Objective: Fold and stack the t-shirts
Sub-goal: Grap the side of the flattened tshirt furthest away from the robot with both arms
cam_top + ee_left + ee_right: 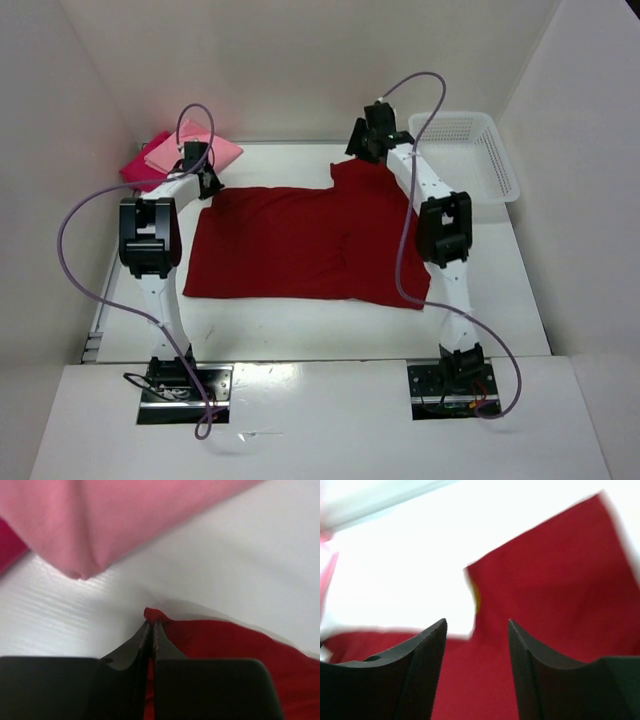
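The white table (300, 330) carries everything. Spread flat across its middle lies the dark red cloth short-sleeved t-shirt (305, 245), the largest thing on it, with a raised flap of cloth at its far right. A white plastic lattice basket (500, 170) sits at the far right, apart from that shirt. In the far left corner the light pink cloth t-shirt (215, 150) lies over the bright crimson-magenta cloth t-shirt (140, 168). Both look folded, so this seems to be the stack.

The left tool (205, 182) sits at the far left corner of the dark red shirt. In the left wrist view its jaws are closed onto a small nub of the shirt's edge. The right tool (368, 145) hovers over the far right flap with its jaws wide apart and nothing between them.

The step in hand appears to be taking the far edge for a fold. To do it well, the right tool should come down on the far right corner and take a deeper bite than the left has. Both tools should then rise together at one height, keeping the edge taut between them. The left pinch looks shallow and could slip, so a slow lift suits it. The pink shirt lies just beside the left tool and should not be dragged along.
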